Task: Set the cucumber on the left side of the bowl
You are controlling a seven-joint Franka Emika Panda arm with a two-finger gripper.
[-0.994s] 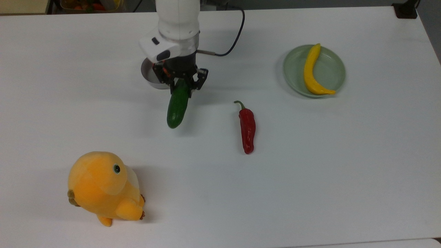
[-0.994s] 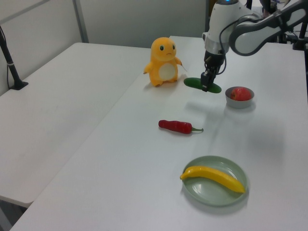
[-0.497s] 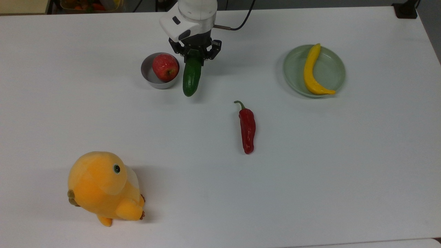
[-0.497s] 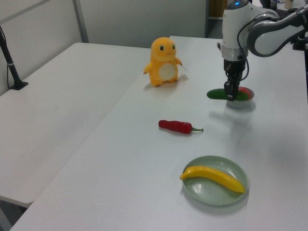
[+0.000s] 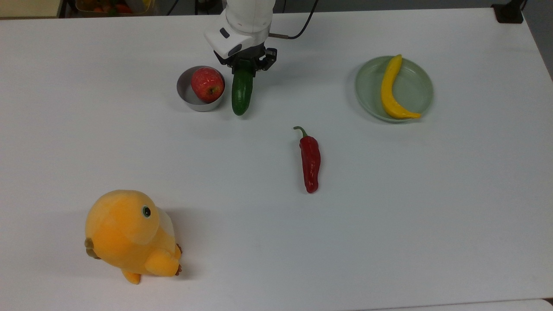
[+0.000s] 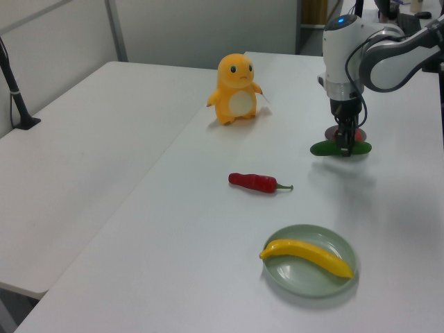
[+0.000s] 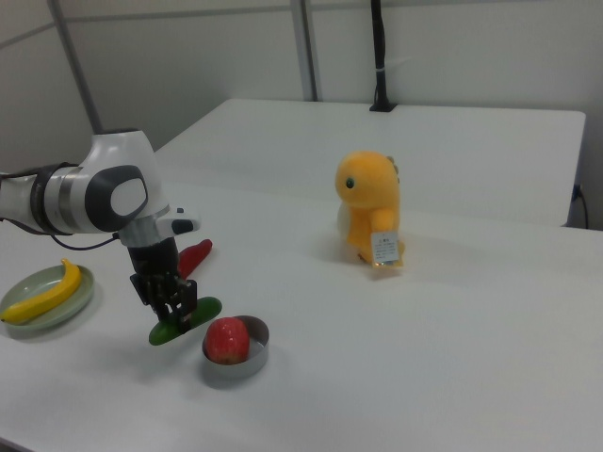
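Note:
The dark green cucumber (image 5: pixel 241 95) hangs level and low over the table, with my gripper (image 5: pixel 245 65) shut on its middle. It lies just to the top view's right of the small grey bowl (image 5: pixel 183 91), which holds a red apple (image 5: pixel 207 84). In the right view the gripper (image 7: pixel 179 311) grips the cucumber (image 7: pixel 166 331) to the right view's left of the bowl (image 7: pixel 247 364). In the left view the cucumber (image 6: pixel 322 148) sits in front of the bowl and hides most of it. Whether the cucumber touches the table I cannot tell.
A red chili pepper (image 5: pixel 310 160) lies mid-table. A pale green plate (image 5: pixel 417 88) with a yellow banana (image 5: pixel 389 88) sits at the top view's right. An orange plush toy (image 5: pixel 129 235) stands at the top view's lower left.
My gripper carried the cucumber from in front of the bowl to the top view's right of it, then lowered it slightly. The apple in the bowl came into sight.

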